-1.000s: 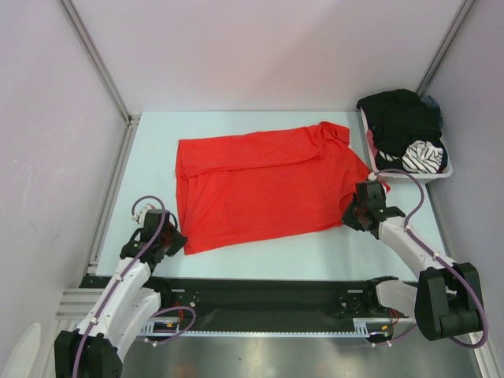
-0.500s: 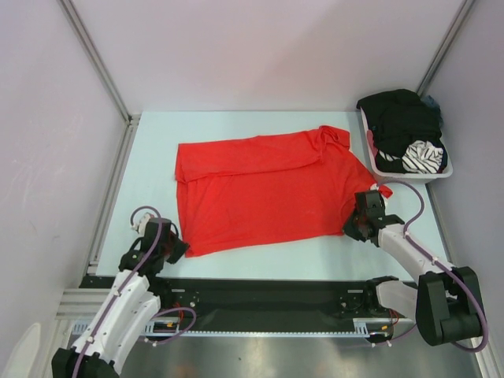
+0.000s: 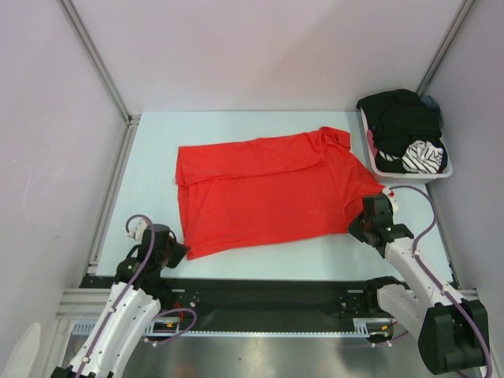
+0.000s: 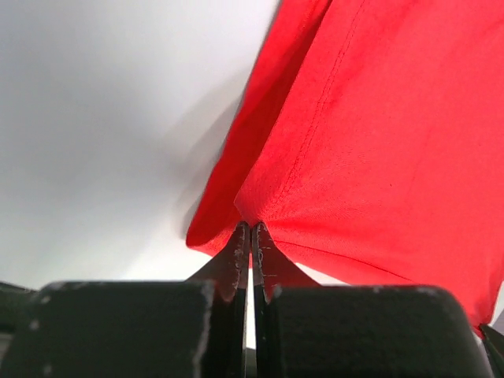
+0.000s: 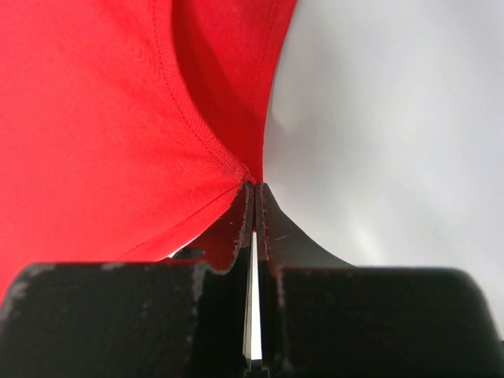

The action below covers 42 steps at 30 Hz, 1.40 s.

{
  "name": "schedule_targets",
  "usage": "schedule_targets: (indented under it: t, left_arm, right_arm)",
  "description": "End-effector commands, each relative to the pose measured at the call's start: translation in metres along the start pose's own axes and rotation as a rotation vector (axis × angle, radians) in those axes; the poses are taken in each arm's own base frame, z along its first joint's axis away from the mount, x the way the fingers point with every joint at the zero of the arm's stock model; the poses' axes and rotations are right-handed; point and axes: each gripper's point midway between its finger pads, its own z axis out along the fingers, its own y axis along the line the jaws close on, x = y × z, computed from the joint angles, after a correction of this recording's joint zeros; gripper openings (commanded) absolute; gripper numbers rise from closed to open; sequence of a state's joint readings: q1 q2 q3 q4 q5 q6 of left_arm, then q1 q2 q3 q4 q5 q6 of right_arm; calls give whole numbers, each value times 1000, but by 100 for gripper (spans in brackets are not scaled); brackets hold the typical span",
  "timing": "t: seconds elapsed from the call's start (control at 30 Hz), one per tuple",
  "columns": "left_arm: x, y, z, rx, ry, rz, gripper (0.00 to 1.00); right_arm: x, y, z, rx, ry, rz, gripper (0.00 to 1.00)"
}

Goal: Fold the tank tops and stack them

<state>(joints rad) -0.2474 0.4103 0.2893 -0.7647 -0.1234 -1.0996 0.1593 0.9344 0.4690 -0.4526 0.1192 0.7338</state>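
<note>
The pale, flat counter [image 3: 150, 157] carries everything. Spread across its middle lies the plain bright red tank top of thin fabric [image 3: 268, 193], mostly flat, with one long crease running across its far half and its strap end bunched toward the far right. It lies opened out this way, I judge, so that its edges can be found and brought over one another in a fold; no fold looks finished yet.

At the far right corner stands the white rectangular plastic basket [image 3: 409, 178], right beside the red tank top. It holds the soft black tank top [image 3: 402, 118], heaped over its rim, and beneath that a black-and-white striped cloth [image 3: 421, 156]. The black one probably waits there for its turn.

The left pincer [image 3: 175, 252] is clamped on the near-left corner of the red tank top. Its wrist view shows the tips [image 4: 250, 232] pressed together with the fabric [image 4: 378, 157] pulled to a point between them. The right pincer [image 3: 358, 227] is likewise clamped on the near-right edge, nipping a curved stitched edge [image 5: 253, 189]. Holding both near corners lets the arms keep that edge taut and move it as one.

No brand, label or writing can be read anywhere.
</note>
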Motion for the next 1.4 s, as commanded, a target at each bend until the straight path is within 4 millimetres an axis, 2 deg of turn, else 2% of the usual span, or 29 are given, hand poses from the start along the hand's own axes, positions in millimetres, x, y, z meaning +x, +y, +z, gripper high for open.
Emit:
schedule_targets:
  t: [0.0,0.2,0.37,0.5,0.53,0.6,0.73,0.77,0.9,0.97,1.0,1.07,1.1,1.17,1.2,1.23,1.3,1.33,1.37]
  left_arm:
    - [-1,2,-10,-7,-12,-75,0]
    - [-7,-5,-20,97,-66,-138,0]
    - [-8,-10,-18,131,-78,-135,0]
    - [-14,-7,-15,53,-86,-93,0]
    - [-20,-13,-19,52,-98,-86,0]
    - [-25,-14,-19,11,-103,-44,0]
    - [-42,-28,-23,-19,-138,5,1]
    - [-46,-33,-23,-8,-146,3,1]
    - [-58,-50,-19,3,-176,21,5]
    - [-64,-59,-12,2,-178,39,6]
    - [-68,-59,-9,-13,-183,34,6]
    - [-74,-64,1,-37,-173,48,6]
    - [-80,-63,5,-49,-178,39,5]
    - [-87,-71,15,-50,-162,39,2]
    - [-93,-71,19,-57,-168,30,1]
    - [-97,-73,25,-74,-164,35,1]
    - [-111,-83,27,-76,-192,36,0]
    - [-112,-82,35,-100,-183,48,0]
    - [-116,-85,37,-107,-186,50,0]
  right_arm:
    - [5,-20,-4,74,-8,39,0]
    - [22,-31,-2,73,7,92,0]
    - [17,-27,-2,43,-23,91,0]
    - [-2,-17,-3,57,-45,52,0]
    - [-11,-11,-5,54,-63,45,0]
    - [-18,-8,-2,68,-64,13,0]
    - [-39,15,0,25,-83,-31,0]
    - [-52,27,-2,1,-108,-32,0]
    - [-72,49,9,-11,-104,-65,0]
    - [-80,57,13,-9,-107,-81,0]
    - [-91,67,13,-22,-124,-84,0]
    - [-95,72,25,-3,-101,-99,0]
    - [-106,82,26,-15,-116,-99,0]
    - [-107,87,39,2,-87,-108,0]
    - [-118,97,38,-10,-105,-98,0]
    - [-116,97,48,3,-83,-99,0]
    - [-122,106,56,-6,-83,-87,0]
    - [-130,114,56,-20,-99,-83,0]
    - [-130,116,65,-12,-88,-86,0]
